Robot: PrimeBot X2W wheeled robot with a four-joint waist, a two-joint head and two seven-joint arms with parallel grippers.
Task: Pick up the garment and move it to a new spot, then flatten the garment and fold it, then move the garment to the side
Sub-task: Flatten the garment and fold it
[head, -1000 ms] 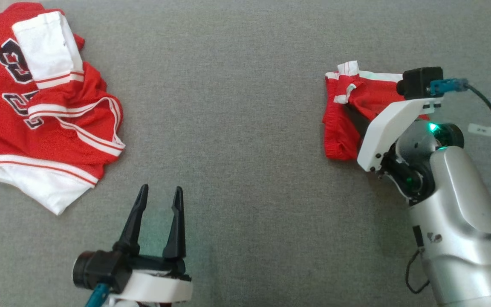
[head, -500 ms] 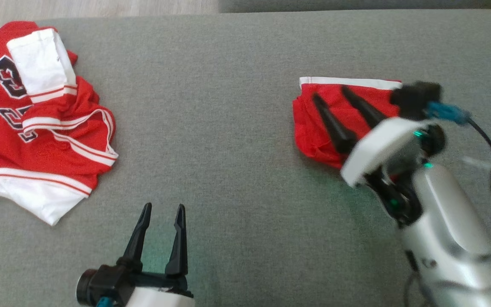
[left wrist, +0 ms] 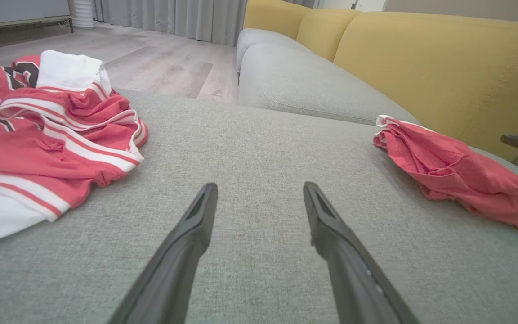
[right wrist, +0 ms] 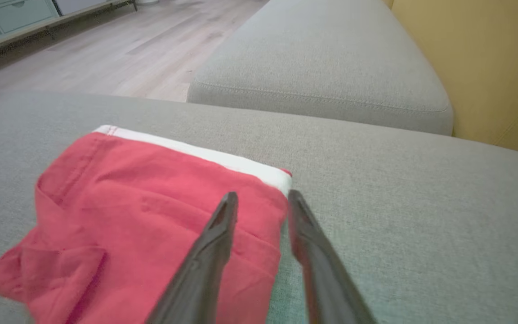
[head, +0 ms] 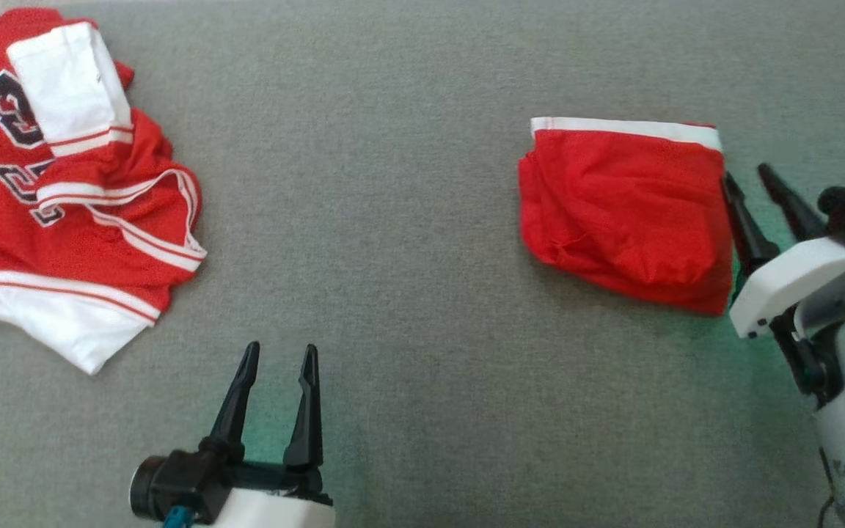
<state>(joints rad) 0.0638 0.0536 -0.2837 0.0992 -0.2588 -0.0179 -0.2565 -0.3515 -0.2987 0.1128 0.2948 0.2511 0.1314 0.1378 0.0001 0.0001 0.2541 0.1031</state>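
Nearest the camera, the left gripper (head: 280, 347) hovers low over a grey sofa cushion (head: 408, 293), well to the left of the folded red shorts (head: 628, 205) and closer to the robot than they are. Its jaws stand moderately wide and empty, probably parked there so as not to disturb the cloth.

The right gripper (head: 744, 173) sits just beside the shorts' right edge, pointing away from the robot. Its jaws are about two-thirds open and hold nothing. Whether it brushes the fabric cannot be told.

The shorts lie as a compact folded packet, with a white band along the far edge and a rumpled bulge at the near left corner. They rest toward the cushion's right side, which suggests the fold is made and the packet is set aside, or nearly so.

Far to the left of the shorts lies a loose heap of red and white jerseys (head: 70, 183), apart from the work. Beyond the shorts are a second grey cushion (right wrist: 322, 67), a yellow sofa back (left wrist: 443, 67) and a wooden floor (left wrist: 160, 67).
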